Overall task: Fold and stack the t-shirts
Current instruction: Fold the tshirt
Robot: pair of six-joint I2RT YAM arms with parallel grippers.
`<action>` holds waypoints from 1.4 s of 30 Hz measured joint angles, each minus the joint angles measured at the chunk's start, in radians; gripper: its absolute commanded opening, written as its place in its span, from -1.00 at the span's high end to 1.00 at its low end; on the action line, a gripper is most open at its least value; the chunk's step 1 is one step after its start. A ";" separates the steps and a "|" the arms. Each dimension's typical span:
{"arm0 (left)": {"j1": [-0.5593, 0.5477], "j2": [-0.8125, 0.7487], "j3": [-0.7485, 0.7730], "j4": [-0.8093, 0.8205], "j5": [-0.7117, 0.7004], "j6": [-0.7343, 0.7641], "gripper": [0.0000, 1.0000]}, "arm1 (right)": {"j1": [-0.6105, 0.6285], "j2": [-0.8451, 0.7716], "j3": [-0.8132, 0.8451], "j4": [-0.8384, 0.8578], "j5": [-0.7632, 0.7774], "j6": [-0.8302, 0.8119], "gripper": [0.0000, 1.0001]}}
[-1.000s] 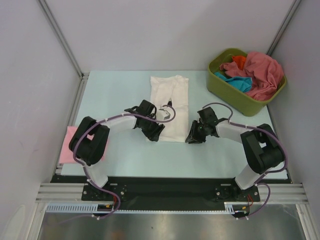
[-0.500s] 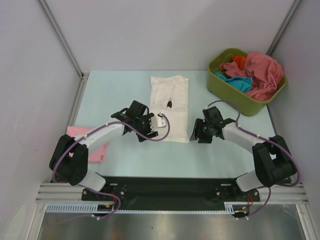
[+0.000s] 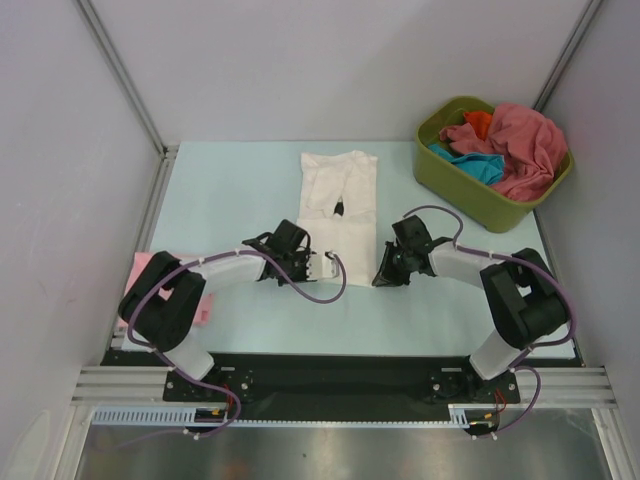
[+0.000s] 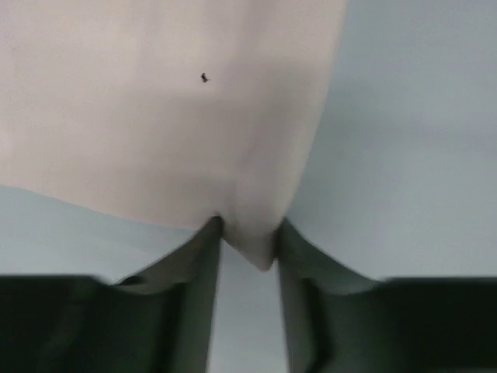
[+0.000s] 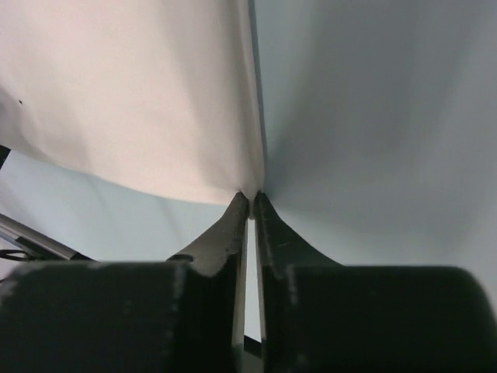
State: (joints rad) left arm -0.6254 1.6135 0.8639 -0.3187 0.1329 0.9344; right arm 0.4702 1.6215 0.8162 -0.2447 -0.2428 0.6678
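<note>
A white t-shirt with small dark marks lies folded lengthwise in the middle of the table. My left gripper is at its near left corner. In the left wrist view, that corner of the white t-shirt is bunched between the fingertips of the left gripper, which is closing on it. My right gripper is at the near right corner. In the right wrist view the right gripper pinches the edge of the white t-shirt. A pink t-shirt lies folded at the left edge, partly under the left arm.
An olive-green tub stands at the back right, heaped with rose-red, teal and orange t-shirts. Grey walls enclose the table on three sides. The black base rail runs along the near edge.
Both grippers opened wide at the shirt's near corners, then began to close on the cloth. The arms have stayed at the shirt's near edge.
</note>
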 measured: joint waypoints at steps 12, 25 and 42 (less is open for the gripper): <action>-0.001 -0.031 -0.003 -0.053 0.058 -0.098 0.99 | 0.004 -0.044 -0.002 -0.066 -0.019 -0.010 1.00; -0.006 -0.399 -0.003 -0.607 0.304 -0.058 0.99 | 0.262 -0.549 -0.005 -0.525 -0.056 0.056 1.00; 0.260 0.186 0.670 -0.705 0.445 -0.149 0.99 | -0.188 -0.013 0.465 -0.536 -0.107 -0.105 1.00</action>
State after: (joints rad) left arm -0.3653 1.7992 1.5341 -1.0233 0.5777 0.7856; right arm 0.2825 1.6081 1.2816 -0.7811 -0.3496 0.5632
